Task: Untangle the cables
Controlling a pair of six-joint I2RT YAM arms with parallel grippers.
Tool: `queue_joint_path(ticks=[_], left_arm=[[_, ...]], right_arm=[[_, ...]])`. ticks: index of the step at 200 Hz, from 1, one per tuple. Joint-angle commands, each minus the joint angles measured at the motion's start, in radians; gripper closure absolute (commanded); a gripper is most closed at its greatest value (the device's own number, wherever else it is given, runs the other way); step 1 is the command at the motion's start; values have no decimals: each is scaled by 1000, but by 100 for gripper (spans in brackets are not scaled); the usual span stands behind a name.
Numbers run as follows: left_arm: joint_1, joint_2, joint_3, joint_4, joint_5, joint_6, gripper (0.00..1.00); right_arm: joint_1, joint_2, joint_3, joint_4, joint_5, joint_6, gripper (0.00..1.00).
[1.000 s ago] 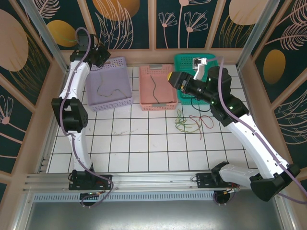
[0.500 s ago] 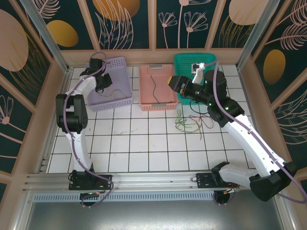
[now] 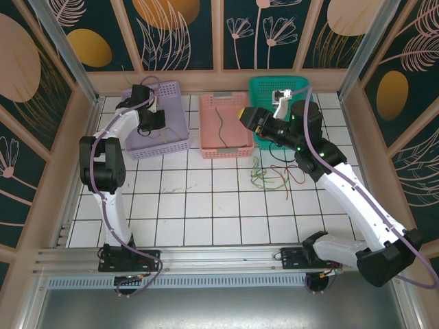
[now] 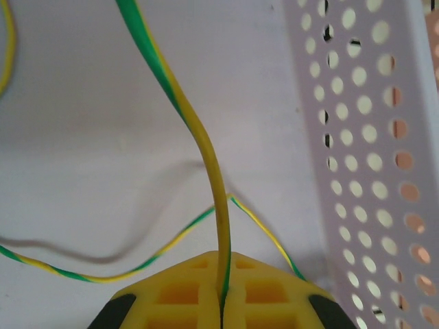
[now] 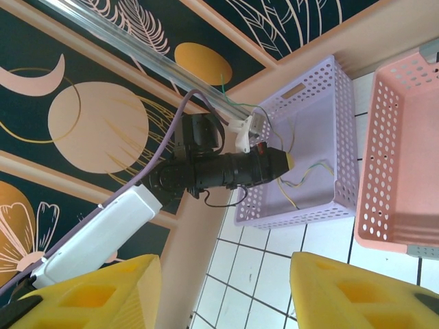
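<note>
1. Cables (image 3: 271, 175): a loose knot of green, yellowish and red strands lies on the tiles just in front of the green basket (image 3: 264, 86). One dark cable (image 3: 221, 127) lies alone in the pink basket (image 3: 226, 152).
2. Left gripper (image 4: 221, 298) is clamped on a yellow-green cable (image 4: 206, 147) inside the lilac basket (image 4: 370, 171). Best to let go low, so the wire drops flat and clear of the wall.
3. Right gripper (image 5: 226, 288) hangs half open, above and between the pink and green baskets.
4. White tiled table (image 3: 206, 212), with patterned panels (image 3: 185, 31) all round.
</note>
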Motion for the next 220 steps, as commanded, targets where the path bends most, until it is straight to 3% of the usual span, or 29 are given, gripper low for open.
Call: queue_joint_path(ticks=[1,56,145,185,202,220], left_arm=[[0,-35,-23,-37,60,31,100],[0,-38,-34,-76,246,12,100],[2,38,-12,-90,378,-56,100],[6,71,23,-67,457,-130,85],[8,73,36,-63,452,-149,62],[9,75,67,-83,429,-153,50]], right_arm=[[6,-5,-16,39,-8,6,47],[7,-12,-28,39,-13,3,48],[7,-24,-37,26,-24,-6,48],[7,-33,-45,21,-24,-7,48],[7,-35,-47,20,-24,-8,48],[7,-34,-47,22,-25,-8,48]])
